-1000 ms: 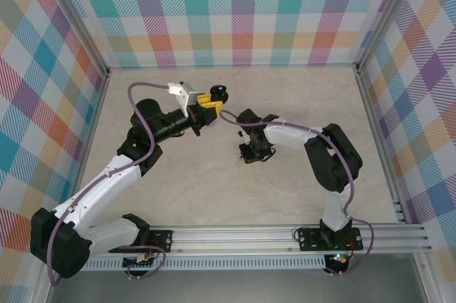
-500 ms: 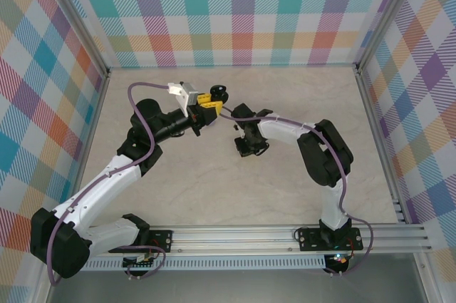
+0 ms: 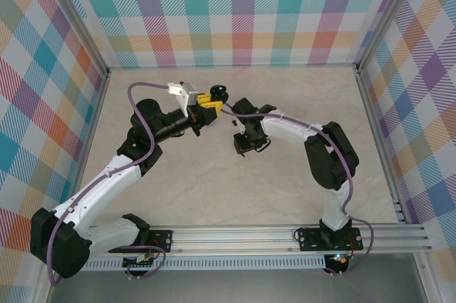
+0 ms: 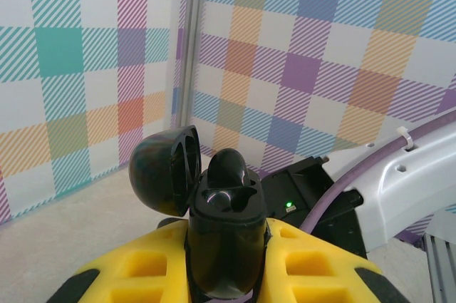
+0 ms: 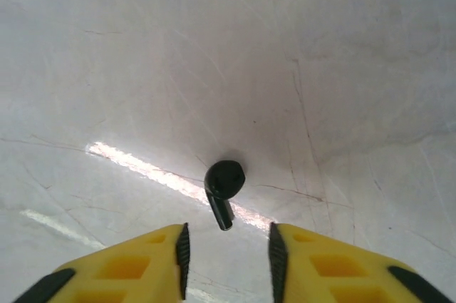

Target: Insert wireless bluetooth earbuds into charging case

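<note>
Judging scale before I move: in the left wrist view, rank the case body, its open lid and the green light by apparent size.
1. case body, though it sits nearest the camera.
2. open lid.
3. green light, a mere dot.

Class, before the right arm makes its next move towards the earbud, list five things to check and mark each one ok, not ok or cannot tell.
1. Charging case clamped in the left gripper: ok.
2. Lid swung open: ok.
3. Black earbud lying loose on the table, just ahead of the right gripper: ok.
4. Right gripper's jaws apart, nothing between them: ok.
5. Free socket in the charging case for this earbud: cannot tell.
</note>
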Robot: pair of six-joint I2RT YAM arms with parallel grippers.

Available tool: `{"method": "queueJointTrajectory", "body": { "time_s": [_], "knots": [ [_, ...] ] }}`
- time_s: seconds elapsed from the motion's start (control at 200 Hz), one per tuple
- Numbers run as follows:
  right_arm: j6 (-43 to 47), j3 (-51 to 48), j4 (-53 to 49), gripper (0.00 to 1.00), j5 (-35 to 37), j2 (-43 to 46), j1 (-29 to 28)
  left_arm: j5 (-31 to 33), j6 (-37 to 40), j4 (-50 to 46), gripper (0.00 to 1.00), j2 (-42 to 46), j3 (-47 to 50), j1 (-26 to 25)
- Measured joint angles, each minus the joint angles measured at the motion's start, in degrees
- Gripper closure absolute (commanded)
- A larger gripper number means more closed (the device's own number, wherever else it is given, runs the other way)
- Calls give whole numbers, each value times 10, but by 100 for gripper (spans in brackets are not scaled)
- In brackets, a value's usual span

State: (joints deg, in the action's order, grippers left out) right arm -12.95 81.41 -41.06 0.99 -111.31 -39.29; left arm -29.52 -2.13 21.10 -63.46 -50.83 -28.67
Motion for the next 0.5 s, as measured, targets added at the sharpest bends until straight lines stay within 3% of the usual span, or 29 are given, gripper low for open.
{"method": "queueJointTrajectory", "body": {
  "time_s": [0.5],
  "knots": [
    [0, 85, -51, 58, -9, -89, 0, 0, 0, 0, 94, 0, 0, 0]
  ]
}}
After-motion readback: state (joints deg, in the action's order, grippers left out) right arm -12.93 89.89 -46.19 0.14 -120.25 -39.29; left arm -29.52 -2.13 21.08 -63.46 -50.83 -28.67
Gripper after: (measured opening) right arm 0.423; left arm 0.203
